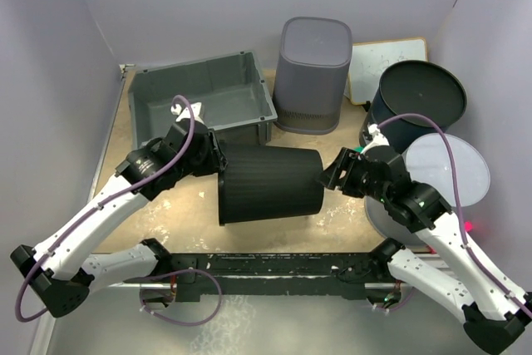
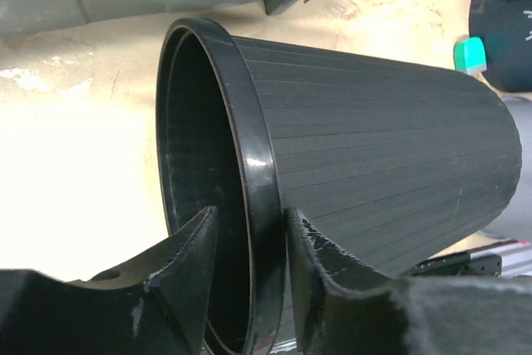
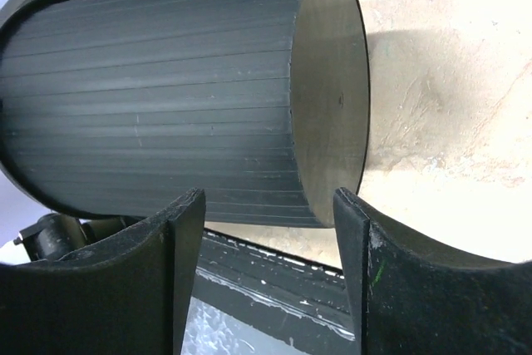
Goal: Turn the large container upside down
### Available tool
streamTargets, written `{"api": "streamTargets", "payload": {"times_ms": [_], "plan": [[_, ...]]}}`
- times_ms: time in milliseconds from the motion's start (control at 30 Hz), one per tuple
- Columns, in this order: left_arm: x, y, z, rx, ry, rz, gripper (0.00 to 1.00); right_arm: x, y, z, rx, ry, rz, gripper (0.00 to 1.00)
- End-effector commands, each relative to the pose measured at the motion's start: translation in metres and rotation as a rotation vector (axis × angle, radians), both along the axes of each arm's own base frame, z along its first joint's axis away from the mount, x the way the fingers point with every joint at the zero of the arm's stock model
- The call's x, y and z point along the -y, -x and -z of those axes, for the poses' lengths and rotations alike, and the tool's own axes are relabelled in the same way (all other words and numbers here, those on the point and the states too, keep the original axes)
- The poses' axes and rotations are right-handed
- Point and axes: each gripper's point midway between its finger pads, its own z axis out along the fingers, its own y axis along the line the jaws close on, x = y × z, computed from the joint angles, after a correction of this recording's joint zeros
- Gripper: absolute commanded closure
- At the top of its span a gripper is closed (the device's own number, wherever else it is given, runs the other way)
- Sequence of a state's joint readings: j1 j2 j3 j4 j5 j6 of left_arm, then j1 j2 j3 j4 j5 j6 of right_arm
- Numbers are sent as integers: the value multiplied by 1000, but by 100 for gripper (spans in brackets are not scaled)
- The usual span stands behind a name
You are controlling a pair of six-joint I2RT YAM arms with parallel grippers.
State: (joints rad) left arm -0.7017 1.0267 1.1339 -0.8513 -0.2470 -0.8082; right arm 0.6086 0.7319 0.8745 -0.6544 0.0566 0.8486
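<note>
The large container is a black ribbed bin lying on its side on the table, mouth to the left and flat base to the right. My left gripper is at its mouth. In the left wrist view the container's rim sits in my left gripper, one finger inside the mouth and one against the outer wall. My right gripper is open at the base end. In the right wrist view the container lies just beyond my right gripper, whose wide-apart fingers touch nothing.
A grey rectangular tub stands behind the container at the left, a tall grey bin behind the middle. A dark round tub, a white round lid and a whiteboard are at the right. A black rail runs along the near edge.
</note>
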Motion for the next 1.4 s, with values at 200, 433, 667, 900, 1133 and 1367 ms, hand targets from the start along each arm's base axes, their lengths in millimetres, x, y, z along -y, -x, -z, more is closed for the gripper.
{"api": "streamTargets", "payload": {"times_ms": [200, 433, 667, 900, 1133, 1367], "plan": [[8, 14, 9, -79, -2, 67, 100, -19, -1, -2, 17, -96, -49, 26], [9, 17, 22, -109, -6, 72, 100, -34, 4, 5, -23, -127, -125, 21], [15, 17, 35, -125, 14, 85, 100, -55, 10, -31, 97, -282, -231, 23], [28, 19, 45, -136, 70, 126, 100, -62, 17, -76, 220, -347, -321, 25], [33, 21, 62, -144, 87, 148, 100, -73, 25, -106, 286, -464, -381, 26], [37, 22, 73, -138, 118, 146, 84, -64, 24, -141, 396, -396, -397, 26]]}}
